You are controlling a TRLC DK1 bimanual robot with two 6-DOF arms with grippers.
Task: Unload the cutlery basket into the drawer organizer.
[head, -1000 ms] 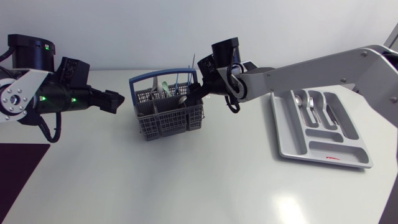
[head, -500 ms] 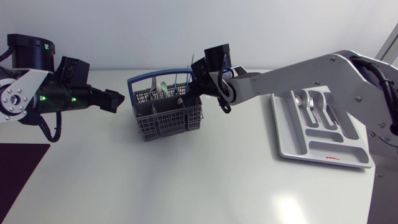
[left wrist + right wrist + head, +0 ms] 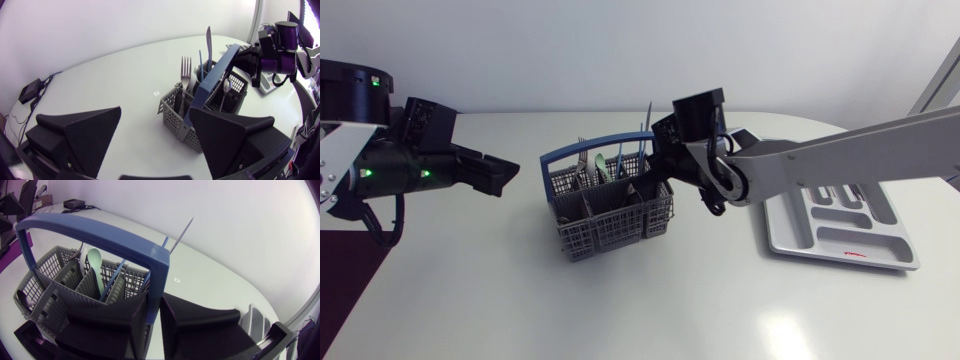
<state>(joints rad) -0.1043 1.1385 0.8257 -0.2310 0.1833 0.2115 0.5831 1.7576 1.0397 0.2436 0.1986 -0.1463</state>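
On my overhead feed the smooth white counter [image 3: 620, 300] fills most of the frame. A soft bright glare [image 3: 782, 330] sits on it at the lower right. In the lower left corner there is a flat dark purple patch [image 3: 350, 275]. I cannot tell whether it is a mat lying on the counter or something past its edge. My left wrist feed picks up a tiny white square mark [image 3: 156, 93] out on the open white surface. It also shows a small black box [image 3: 30, 90] with thin cables trailing from it, sitting close to the counter's edge.
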